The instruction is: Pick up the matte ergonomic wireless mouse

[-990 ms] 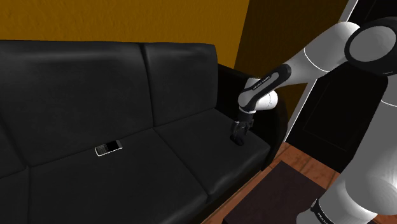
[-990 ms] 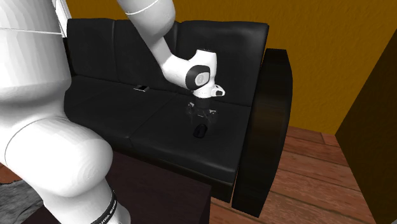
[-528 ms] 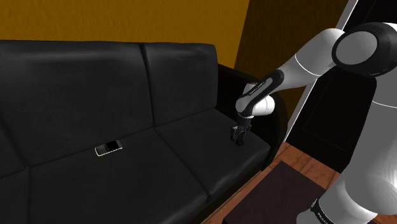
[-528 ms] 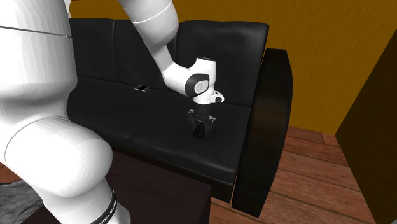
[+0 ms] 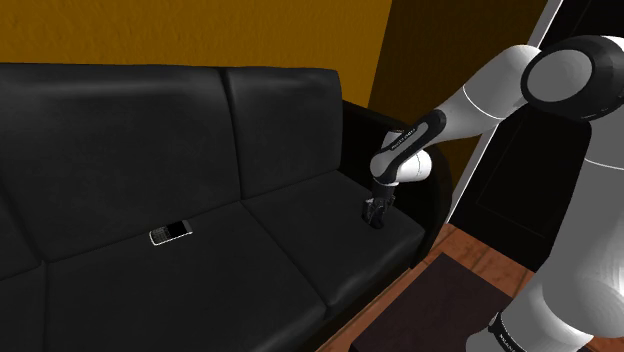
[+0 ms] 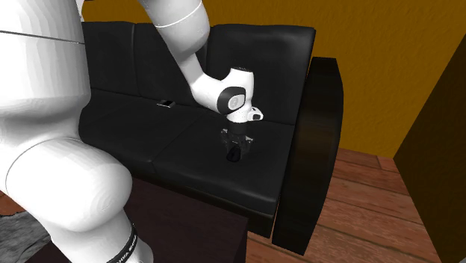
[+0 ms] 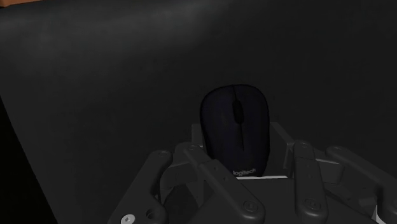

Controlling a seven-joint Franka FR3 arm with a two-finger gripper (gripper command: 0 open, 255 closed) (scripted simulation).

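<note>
The dark, matte mouse (image 7: 235,130) lies on the black sofa's seat cushion (image 5: 300,230), at the end nearest the armrest. My black gripper (image 7: 238,160) points straight down onto it, and both fingers clasp its sides. In the shoulder view the gripper (image 5: 376,213) touches the cushion just in front of the armrest, with the mouse mostly hidden under it. In the second exterior view the mouse (image 6: 235,157) shows as a dark lump between the fingers of the gripper (image 6: 236,148).
A small phone (image 5: 170,232) lies on the middle cushion, far from the gripper. The sofa's tall armrest (image 6: 314,149) stands close beside the gripper. A dark low table (image 5: 440,310) sits on the wooden floor (image 6: 373,202) in front of the sofa.
One second ago the gripper hung open just above the mouse. It has since dropped to the cushion and shut on the mouse; little has moved in the last half second.
</note>
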